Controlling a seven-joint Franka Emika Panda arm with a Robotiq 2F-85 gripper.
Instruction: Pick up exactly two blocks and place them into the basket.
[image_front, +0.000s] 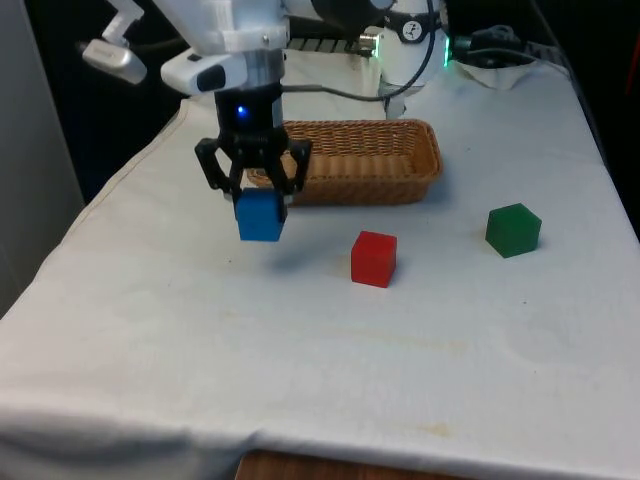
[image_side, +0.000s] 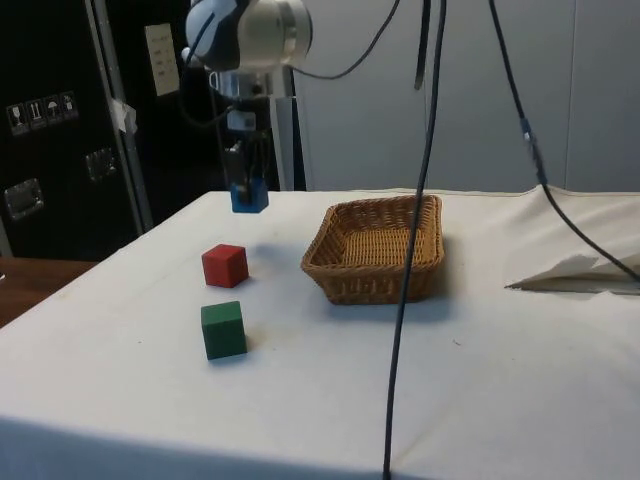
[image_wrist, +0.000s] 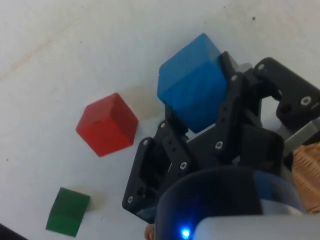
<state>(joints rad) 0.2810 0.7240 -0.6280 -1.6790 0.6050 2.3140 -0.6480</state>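
The gripper is clamped on the blue block, holding it up off the table — its shadow lies just below. The block looks small, hard and probably light, so flat sides squeezed near the top should hold well. The basket sits just behind the gripper. The red block and green block wait off to one side.

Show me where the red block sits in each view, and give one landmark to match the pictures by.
Front view: the red block lies on the cloth, between the held blue block and the green block.
Side view: the red block lies between the blue and green blocks.
Wrist view: the red block lies on the cloth.
Shared landmark: the basket.
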